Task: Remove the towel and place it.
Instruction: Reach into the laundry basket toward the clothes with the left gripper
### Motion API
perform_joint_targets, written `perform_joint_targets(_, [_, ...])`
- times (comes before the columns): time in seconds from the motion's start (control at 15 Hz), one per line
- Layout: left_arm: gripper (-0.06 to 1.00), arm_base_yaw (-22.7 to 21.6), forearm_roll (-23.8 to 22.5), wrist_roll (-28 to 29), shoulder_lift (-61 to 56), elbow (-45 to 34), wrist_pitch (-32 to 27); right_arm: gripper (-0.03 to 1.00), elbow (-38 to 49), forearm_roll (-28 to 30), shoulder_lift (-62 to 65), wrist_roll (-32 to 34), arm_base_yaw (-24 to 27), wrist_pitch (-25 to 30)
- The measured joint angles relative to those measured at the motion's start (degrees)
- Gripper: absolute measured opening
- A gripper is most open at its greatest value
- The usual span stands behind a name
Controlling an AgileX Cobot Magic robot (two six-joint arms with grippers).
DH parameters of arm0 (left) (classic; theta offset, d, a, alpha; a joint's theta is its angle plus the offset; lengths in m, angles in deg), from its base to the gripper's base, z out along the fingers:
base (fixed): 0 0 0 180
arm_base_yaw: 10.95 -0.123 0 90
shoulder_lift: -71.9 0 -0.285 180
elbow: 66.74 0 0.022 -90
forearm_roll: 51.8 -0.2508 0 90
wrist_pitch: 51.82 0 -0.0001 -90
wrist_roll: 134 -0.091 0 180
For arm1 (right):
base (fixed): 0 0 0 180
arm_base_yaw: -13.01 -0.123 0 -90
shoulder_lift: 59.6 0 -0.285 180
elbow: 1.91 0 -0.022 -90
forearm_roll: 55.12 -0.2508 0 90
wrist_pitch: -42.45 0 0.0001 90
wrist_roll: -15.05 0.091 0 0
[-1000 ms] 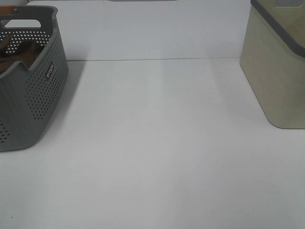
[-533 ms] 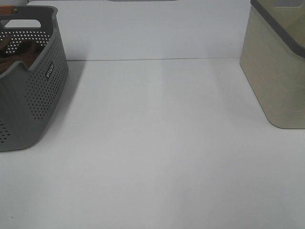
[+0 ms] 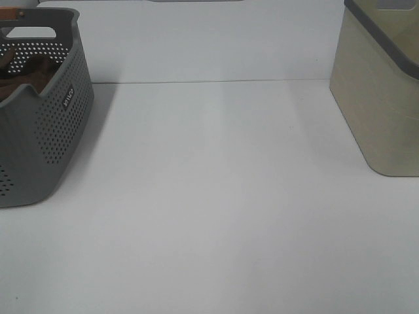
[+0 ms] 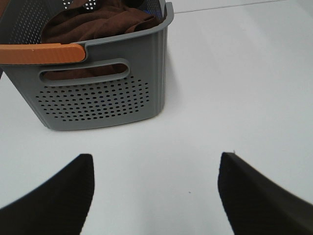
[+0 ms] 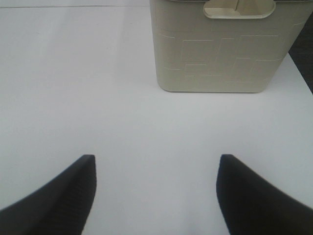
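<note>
Both the left gripper (image 4: 155,160) and right gripper (image 5: 155,158) stay spread and empty, nothing has moved, so the towel (image 4: 93,22) remains bunched in the grey basket (image 4: 98,100), unremoved.

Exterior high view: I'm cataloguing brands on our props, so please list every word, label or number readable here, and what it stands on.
White lettering on the side wall of the grey perforated plastic basket: too small and blurred to read.
Beige plastic bin with a dark rim: no text visible.
Nothing else carries writing.
</note>
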Motion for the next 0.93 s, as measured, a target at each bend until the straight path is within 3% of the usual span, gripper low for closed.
perform_joint_targets(0.93, [0.68,0.0,0.0,0.0,0.0,0.0,0.0,0.67,0.0,0.0,0.0,0.0,0.0,0.0])
